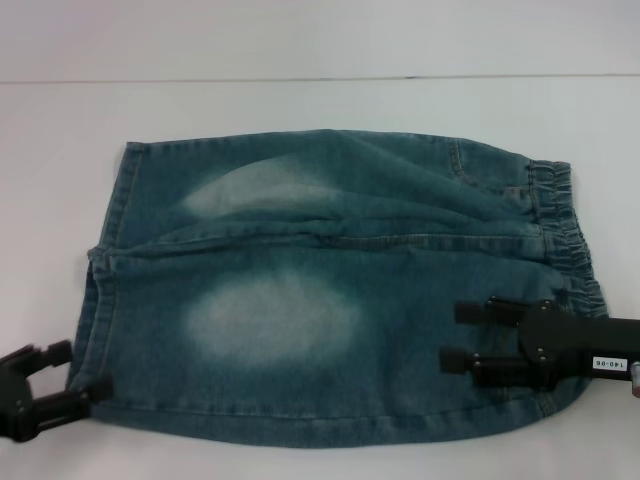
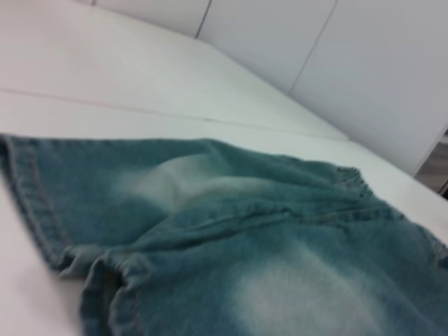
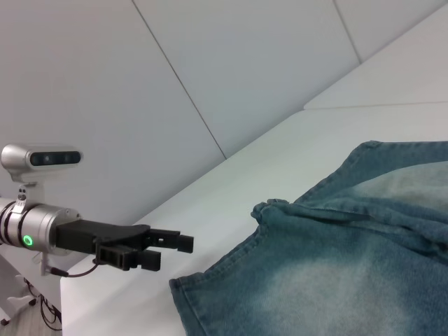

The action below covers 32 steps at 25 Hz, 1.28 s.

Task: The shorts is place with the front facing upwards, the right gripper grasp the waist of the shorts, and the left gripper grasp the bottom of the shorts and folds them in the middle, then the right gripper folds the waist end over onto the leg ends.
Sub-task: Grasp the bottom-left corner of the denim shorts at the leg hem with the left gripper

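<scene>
Blue-green denim shorts (image 1: 340, 290) lie across the middle of the head view on a white table (image 1: 300, 60). They are spread flat, the two legs lying side by side along a stitched ridge that runs left to right. The ruffled elastic waist (image 1: 565, 225) is at the right edge of the frame and the flat hemmed leg ends (image 1: 100, 280) at the left, so the long axis is lined up for the later waist-over-legs fold.

The right gripper (image 1: 462, 336), black with a white label, sits at the lower right of the frame over the cloth just inside the waist. Its two fingers are spread with denim showing between them, grasping nothing; this looks like a lining-up for a pinch on the waist end.

The left gripper (image 1: 75, 372) is at the lower left corner of the frame, its fingers parted, with one tip at the lower hem corner. Whether cloth lies between them I cannot tell. The right wrist view shows it low, just off the hem.
</scene>
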Available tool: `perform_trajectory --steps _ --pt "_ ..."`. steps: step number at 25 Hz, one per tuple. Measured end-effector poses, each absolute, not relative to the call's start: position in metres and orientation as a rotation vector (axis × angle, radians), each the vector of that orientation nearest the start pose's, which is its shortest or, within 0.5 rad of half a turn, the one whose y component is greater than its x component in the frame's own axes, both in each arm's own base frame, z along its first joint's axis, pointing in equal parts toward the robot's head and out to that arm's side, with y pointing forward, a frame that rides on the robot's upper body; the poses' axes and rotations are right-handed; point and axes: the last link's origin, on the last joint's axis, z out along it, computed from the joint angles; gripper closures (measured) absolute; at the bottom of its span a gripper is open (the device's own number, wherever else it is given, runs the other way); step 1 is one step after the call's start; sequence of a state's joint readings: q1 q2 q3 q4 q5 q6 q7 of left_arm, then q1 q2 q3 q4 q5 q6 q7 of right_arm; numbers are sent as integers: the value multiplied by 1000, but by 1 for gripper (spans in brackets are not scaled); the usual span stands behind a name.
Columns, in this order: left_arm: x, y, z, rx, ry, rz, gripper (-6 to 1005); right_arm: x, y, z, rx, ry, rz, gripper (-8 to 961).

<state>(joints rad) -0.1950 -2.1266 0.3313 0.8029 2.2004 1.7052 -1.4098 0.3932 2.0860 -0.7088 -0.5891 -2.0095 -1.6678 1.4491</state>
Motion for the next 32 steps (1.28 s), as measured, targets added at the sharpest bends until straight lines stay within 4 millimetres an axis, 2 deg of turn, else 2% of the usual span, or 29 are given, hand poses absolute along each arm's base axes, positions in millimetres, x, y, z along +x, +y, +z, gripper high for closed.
perform_trajectory --steps 6,11,23,32 --pt "-373 201 40 -2398 -1090 -543 83 293 270 -17 -2759 958 800 24" --pt "-374 202 37 -2431 -1116 -480 82 292 270 -17 -2761 956 801 24" --pt "-366 207 36 -2487 -1109 -463 82 293 269 -18 -2761 963 799 25" --pt "-369 210 49 -2435 -1073 -405 82 293 270 -18 -2761 962 797 25"
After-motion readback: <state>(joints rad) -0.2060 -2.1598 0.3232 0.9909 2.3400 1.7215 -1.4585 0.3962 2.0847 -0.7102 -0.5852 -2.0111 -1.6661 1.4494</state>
